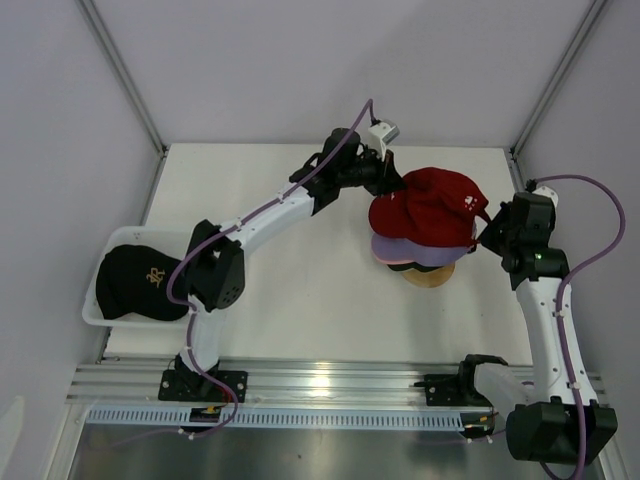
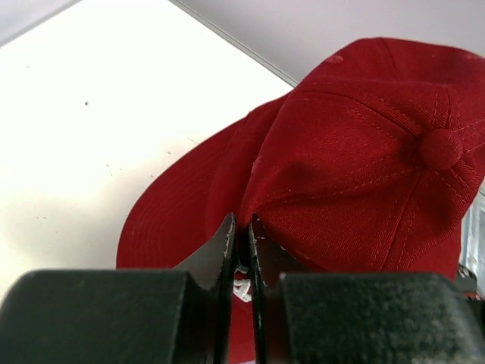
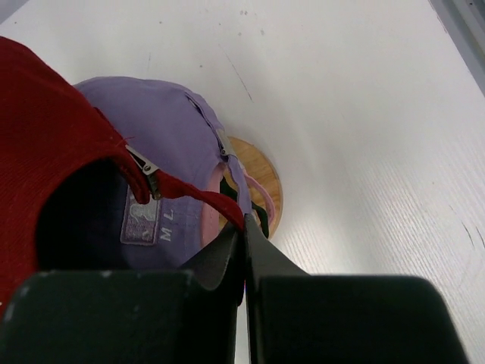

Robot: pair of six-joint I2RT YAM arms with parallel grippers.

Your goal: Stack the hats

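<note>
Overhead: red cap [image 1: 430, 205] held at both ends over lavender cap [image 1: 415, 252] on wooden stand [image 1: 430, 278]. Left wrist: left gripper [image 2: 241, 227] clamped on crown fabric beside brim. Right wrist: right gripper [image 3: 242, 227] pinched rear strap. Risk judged: uneven release dragging cap off-centre, toppling stack.

The lavender cap [image 3: 163, 129] had a small patch [image 3: 144, 224] with the letters "M L" on it. A tiny picture beside them was too blurry to make out. The black cap [image 1: 125, 290] in the white basket [image 1: 125, 237] had gold letters [image 1: 152, 278] stitched on it, too small to read. The red cap [image 1: 430, 210] had a little white mark [image 1: 467, 200], also too small to read.
</note>
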